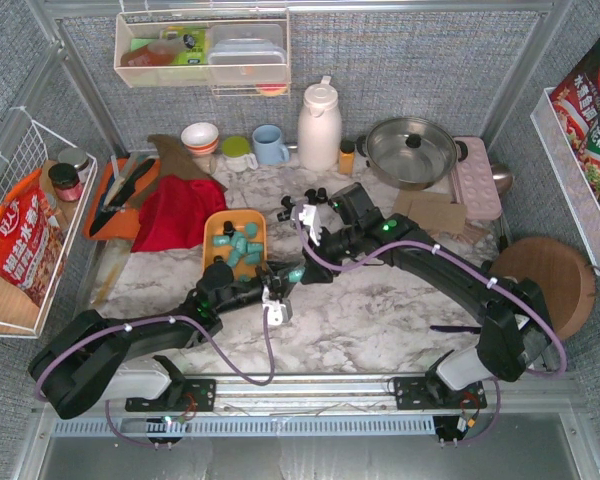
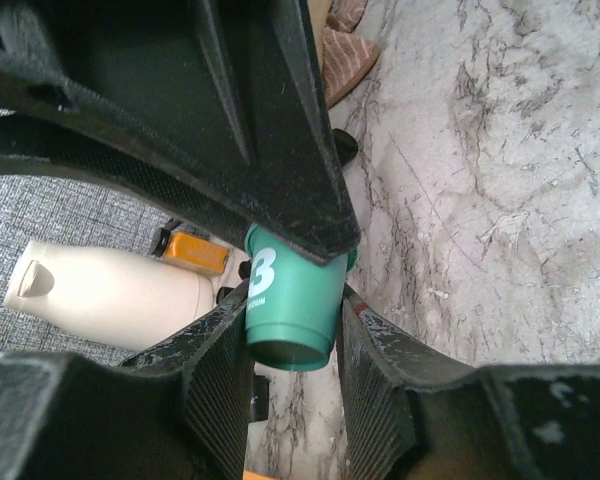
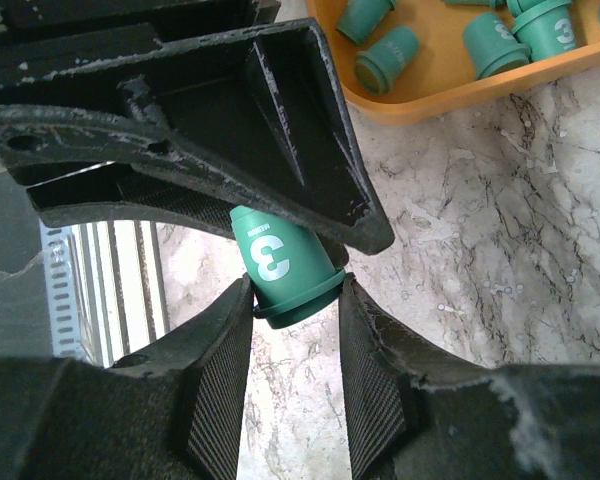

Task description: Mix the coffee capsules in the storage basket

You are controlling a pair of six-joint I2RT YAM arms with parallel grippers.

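At table (image 1: 380, 320) centre, the left gripper (image 2: 292, 345) and right gripper (image 3: 298, 330) meet tip to tip, the right fingers clamped on one end of a teal capsule (image 2: 290, 300), the left fingers around the other end but not yet closed on it. At 10 o'clock, the basket (image 1: 212, 222) holds loose teal capsules (image 1: 238, 245). At 12 o'clock, black capsules (image 1: 315, 195) sit on the marble.

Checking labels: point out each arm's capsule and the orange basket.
left arm's capsule (image 2: 290, 300): left wrist, side wall.
right arm's capsule (image 3: 280, 265): right wrist, printed side.
orange basket (image 3: 435, 75): right wrist, bare floor.
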